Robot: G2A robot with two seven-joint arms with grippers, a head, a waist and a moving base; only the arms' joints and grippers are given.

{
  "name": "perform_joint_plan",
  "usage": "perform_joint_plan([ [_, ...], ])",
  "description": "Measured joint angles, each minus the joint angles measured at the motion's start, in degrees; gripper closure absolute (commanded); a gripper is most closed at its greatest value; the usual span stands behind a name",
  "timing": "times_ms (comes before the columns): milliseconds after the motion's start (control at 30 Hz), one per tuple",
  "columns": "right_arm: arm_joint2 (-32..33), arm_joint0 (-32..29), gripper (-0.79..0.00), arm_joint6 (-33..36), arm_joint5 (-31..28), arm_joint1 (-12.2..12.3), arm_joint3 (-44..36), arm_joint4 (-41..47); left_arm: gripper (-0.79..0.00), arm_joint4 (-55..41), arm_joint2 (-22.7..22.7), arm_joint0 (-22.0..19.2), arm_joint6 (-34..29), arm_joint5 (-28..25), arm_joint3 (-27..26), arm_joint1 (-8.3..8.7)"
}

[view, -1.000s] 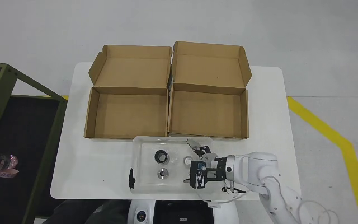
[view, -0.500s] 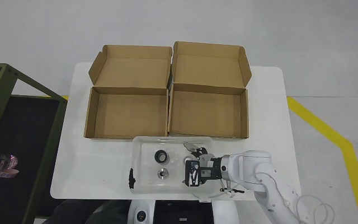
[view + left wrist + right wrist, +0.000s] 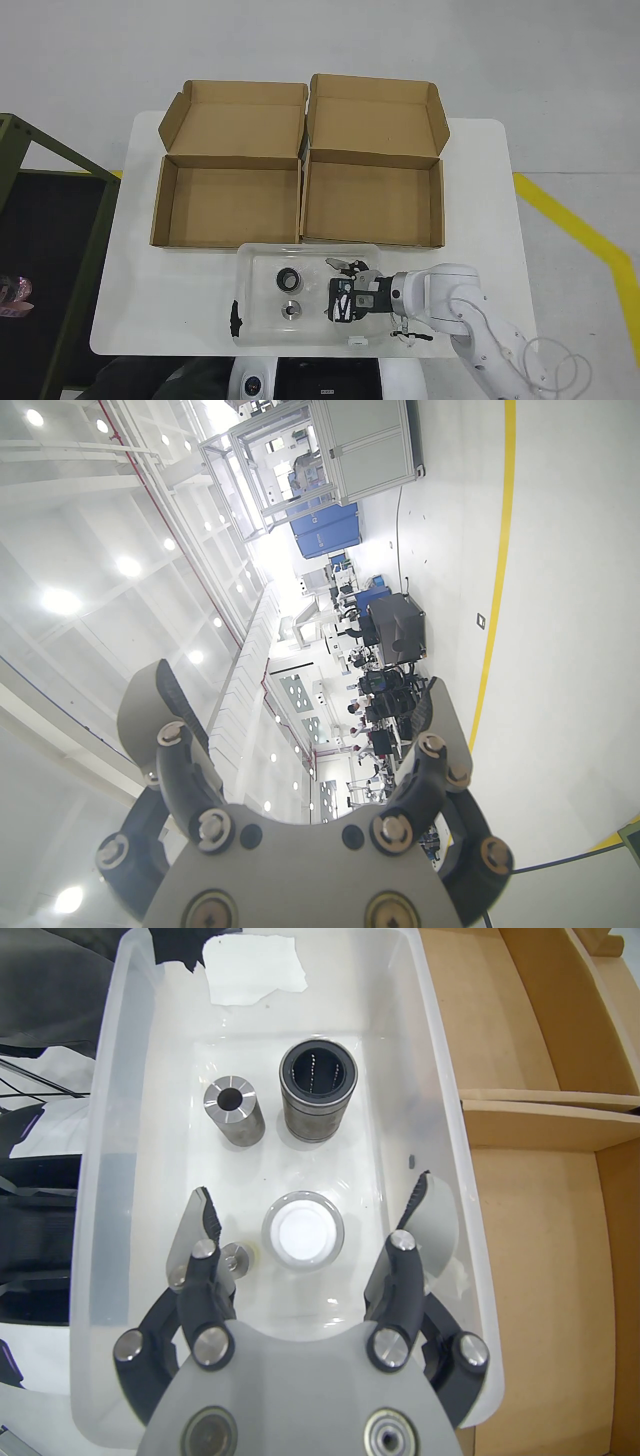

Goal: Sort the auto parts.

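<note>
While our R gripper (image 3: 312, 1193) hangs over the clear bin (image 3: 440, 1078) w/ jaws spread wide, gripping nothing, a white cap (image 3: 303, 1231) sits between them, small stud (image 3: 239, 1262) tight by one jaw. Beyond the tips: steel sleeve (image 3: 233, 1110), linear bearing (image 3: 318, 1090). Cardboard boxes (image 3: 225, 205) past the bin wall hold no parts, so we judge all 4 left to sort. L gripper (image 3: 300, 690): spread too, empty.

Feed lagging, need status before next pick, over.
Right hand open over clear plastic bin, white round cap centred below. Left hand open, empty. Small silver stud beside one finger.
</note>
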Motion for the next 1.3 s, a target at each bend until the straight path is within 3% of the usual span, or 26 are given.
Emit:
perform_joint_plan([
  [100,-0.27,0.42,-0.391,-0.31,0.57,0.09,0.67,-0.13,-0.785,0.0,0.0,0.0,0.0,0.0,0.0,0.0],
  [267,-0.57,0.57,-0.351,-0.78,1.18,0.31,1.81,-0.51,-0.785,0.0,0.0,0.0,0.0,0.0,0.0,0.0],
  [333,-0.68,0.67,-0.302,-1.01,1.37,0.4,2.1,-0.56,-0.785,0.0,0.0,0.0,0.0,0.0,0.0,0.0],
  [467,-0.87,0.74,0.0,-1.53,1.56,0.58,2.09,-0.36,-0.785,0.0,0.0,0.0,0.0,0.0,0.0,0.0],
  [933,-0.3,1.69,0.0,-6.07,-1.63,1.44,-0.72,2.31,-0.785,0.0,0.0,0.0,0.0,0.0,0.0,0.0],
  [1300,1.03,2.4,0.0,-15.06,-2.12,1.92,-3.33,4.2,-0.785,0.0,0.0,0.0,0.0,0.0,0.0,0.0],
])
